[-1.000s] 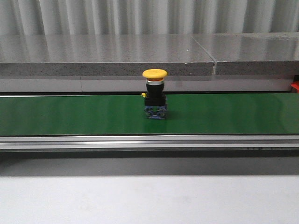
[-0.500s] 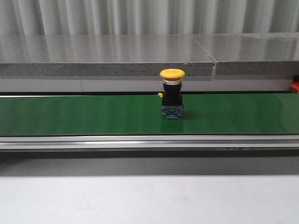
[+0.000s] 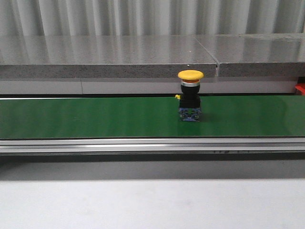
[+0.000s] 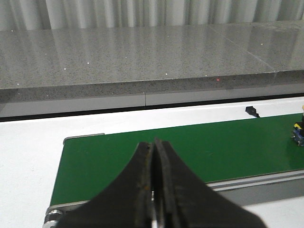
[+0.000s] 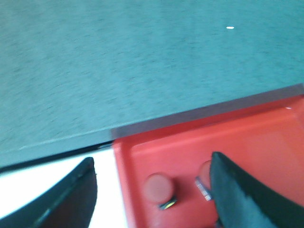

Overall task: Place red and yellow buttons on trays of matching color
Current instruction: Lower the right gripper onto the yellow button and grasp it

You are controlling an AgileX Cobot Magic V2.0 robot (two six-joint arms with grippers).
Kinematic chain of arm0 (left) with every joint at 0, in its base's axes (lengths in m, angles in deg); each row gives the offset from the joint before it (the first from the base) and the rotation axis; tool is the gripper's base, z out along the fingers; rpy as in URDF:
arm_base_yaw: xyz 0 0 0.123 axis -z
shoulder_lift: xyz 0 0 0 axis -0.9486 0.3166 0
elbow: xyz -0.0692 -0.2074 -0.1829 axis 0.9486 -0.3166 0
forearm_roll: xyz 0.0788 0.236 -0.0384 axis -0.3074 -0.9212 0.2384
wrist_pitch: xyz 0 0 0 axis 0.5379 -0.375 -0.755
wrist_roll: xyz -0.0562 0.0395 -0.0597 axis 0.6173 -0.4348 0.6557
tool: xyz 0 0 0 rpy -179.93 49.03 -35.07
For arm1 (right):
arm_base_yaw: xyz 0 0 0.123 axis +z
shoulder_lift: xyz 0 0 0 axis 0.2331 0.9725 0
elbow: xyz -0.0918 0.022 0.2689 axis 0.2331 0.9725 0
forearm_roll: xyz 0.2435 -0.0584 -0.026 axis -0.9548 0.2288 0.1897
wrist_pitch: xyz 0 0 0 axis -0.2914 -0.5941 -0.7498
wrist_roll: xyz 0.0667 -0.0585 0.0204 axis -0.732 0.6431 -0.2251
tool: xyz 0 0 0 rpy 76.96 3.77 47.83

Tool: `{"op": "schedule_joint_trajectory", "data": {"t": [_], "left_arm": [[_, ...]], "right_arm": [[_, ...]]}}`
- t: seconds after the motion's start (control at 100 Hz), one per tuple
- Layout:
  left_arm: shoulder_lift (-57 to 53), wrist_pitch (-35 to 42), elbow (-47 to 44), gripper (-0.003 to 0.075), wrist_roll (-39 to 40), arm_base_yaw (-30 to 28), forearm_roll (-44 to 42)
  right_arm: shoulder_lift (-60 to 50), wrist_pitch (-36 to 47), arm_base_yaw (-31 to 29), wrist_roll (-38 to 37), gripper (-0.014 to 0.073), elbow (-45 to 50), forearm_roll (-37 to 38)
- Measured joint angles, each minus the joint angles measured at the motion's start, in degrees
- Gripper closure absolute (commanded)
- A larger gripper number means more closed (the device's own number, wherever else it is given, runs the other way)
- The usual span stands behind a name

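Yellow mushroom-head push button [image 3: 190,95] is standing upright on green conveyor belt [image 3: 95,117]; left pincer [image 4: 154,190] pressed together, right pincer [image 5: 152,190] spread over red plastic tray [image 5: 266,137].

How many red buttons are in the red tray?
2 that show. One red button lies in the red tray between the right claw's fingers; a second red button peeks out beside the dark finger. More may be hidden.

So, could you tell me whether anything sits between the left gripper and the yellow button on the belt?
Nothing visible does: only bare green belt lies between the shut left gripper and the yellow button, seen just at the wrist view's edge.
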Motion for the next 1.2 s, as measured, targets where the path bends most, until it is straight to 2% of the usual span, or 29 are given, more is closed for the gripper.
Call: {"op": "schedule_joint_trajectory", "data": {"t": [0.4,0.59,0.85,1.2], "left_arm": [[0.0,0.0,0.0,0.0741,0.0,0.0,0.0],[0.0,0.0,0.0,0.0741,0.0,0.0,0.0],[0.0,0.0,0.0,0.0741,0.0,0.0,0.0],[0.0,0.0,0.0,0.0741,0.0,0.0,0.0]], "right_arm": [[-21.28,2.63,10.09,1.72,0.0084,27.73,-0.11],[-25.99,2.73,14.37,3.06,0.0084,37.06,-0.11],[-26.13,-0.79,22.01,5.4,0.0084,42.25,-0.11],[-25.08,-1.17,31.28,10.0,0.0084,42.48,-0.11]]}}
